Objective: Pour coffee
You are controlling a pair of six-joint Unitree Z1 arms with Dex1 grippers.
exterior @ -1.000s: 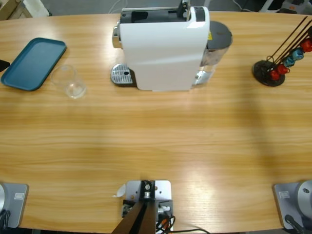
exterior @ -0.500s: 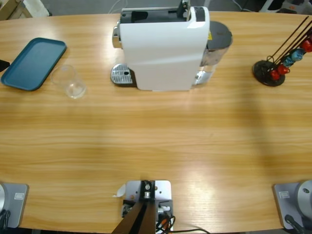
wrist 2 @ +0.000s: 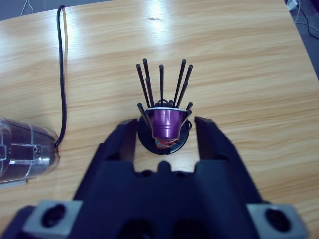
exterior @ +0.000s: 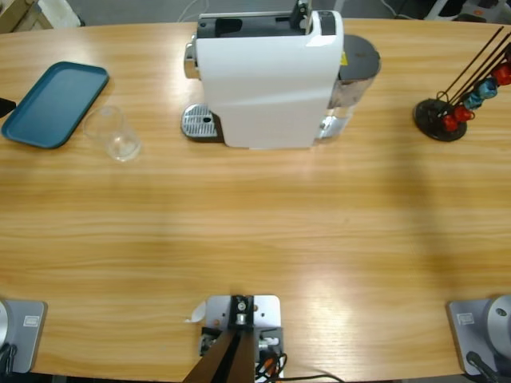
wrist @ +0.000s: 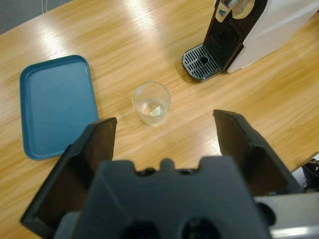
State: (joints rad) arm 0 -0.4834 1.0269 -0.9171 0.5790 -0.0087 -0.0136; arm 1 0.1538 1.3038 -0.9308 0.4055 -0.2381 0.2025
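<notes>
Grippers parked above table, glass standing free

High view: wooden table (exterior: pixel 255 239) seen from above. White coffee machine (exterior: pixel 267 76) at far middle, its drip grate (exterior: pixel 200 122) on its left side. Clear glass (exterior: pixel 114 133) stands left of the grate, well apart from it, just beside the near right edge of a teal tray (exterior: pixel 54 104). Capsule rack (exterior: pixel 459 100) at far right, red and blue capsules hanging on its black rods. Left gripper's tip shows over the table at the far left edge.

Left wrist view: left gripper (wrist: pixel 167 142) held above the table, jaws spread wide with nothing between them. Glass (wrist: pixel 151 103) upright between tray (wrist: pixel 55 104) and drip grate (wrist: pixel 202 62), touching neither. No dark liquid shows in it; only a pale glint at the bottom. Machine spout above the grate.

Right wrist view: right gripper (wrist 2: pixel 166 130) above the rack (wrist 2: pixel 164 107). Jaws are open; a purple capsule (wrist 2: pixel 166 123) on the rack shows between them, not gripped. Black cable (wrist 2: pixel 62 74) runs along the table at left, ending near a clear water tank (wrist 2: pixel 25 149).
</notes>
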